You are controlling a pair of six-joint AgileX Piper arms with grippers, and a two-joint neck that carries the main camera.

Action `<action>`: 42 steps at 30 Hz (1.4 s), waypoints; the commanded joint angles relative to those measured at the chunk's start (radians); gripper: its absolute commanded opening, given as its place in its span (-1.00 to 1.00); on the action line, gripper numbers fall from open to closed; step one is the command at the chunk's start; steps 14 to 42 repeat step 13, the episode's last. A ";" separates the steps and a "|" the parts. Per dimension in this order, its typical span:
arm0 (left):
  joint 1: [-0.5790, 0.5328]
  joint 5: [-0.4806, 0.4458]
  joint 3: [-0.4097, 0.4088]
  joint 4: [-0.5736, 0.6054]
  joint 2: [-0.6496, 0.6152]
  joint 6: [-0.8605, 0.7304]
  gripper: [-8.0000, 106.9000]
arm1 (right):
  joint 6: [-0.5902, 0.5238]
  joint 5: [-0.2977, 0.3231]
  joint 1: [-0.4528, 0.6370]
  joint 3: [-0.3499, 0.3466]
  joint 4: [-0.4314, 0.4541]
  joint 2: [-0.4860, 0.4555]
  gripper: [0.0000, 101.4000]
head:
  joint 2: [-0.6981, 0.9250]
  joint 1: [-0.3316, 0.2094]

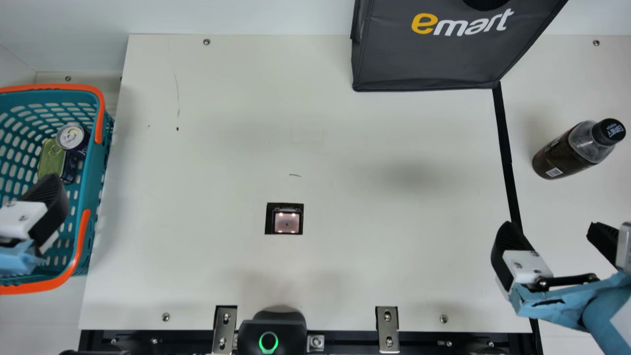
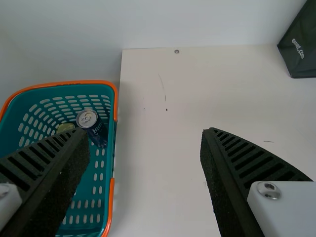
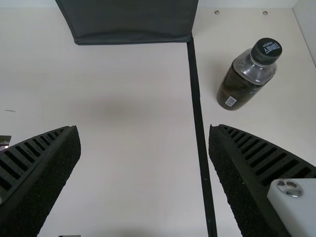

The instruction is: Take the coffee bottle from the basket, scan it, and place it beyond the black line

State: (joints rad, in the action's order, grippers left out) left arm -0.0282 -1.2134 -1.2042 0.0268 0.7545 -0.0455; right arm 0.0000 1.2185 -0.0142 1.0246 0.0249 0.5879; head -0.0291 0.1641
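Standing: dark, black-capped coffee bottle [image 1: 567, 153] | left end effector [image 1: 48, 207] wide | right end effector [image 1: 553, 232] wide

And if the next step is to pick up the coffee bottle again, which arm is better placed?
The right, I think. Its open pincer is near the black line, and the bottle stands just beyond. The left pincer is by the basket, across the table.

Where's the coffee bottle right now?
In the main view, the coffee bottle is at the right, just beyond the black line, right of the dark bag.
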 commanded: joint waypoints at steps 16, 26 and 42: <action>0.000 0.000 0.000 0.000 0.000 0.000 0.71 | 0.000 0.000 0.000 0.000 0.000 0.000 0.79 | 0.002 -0.026; 0.000 0.000 0.000 0.000 0.000 0.000 0.71 | 0.000 0.000 0.000 0.000 0.000 0.000 0.79 | 0.002 -0.026; 0.000 0.000 0.000 0.000 0.000 0.000 0.71 | 0.000 0.000 0.000 0.000 0.000 0.000 0.79 | 0.002 -0.026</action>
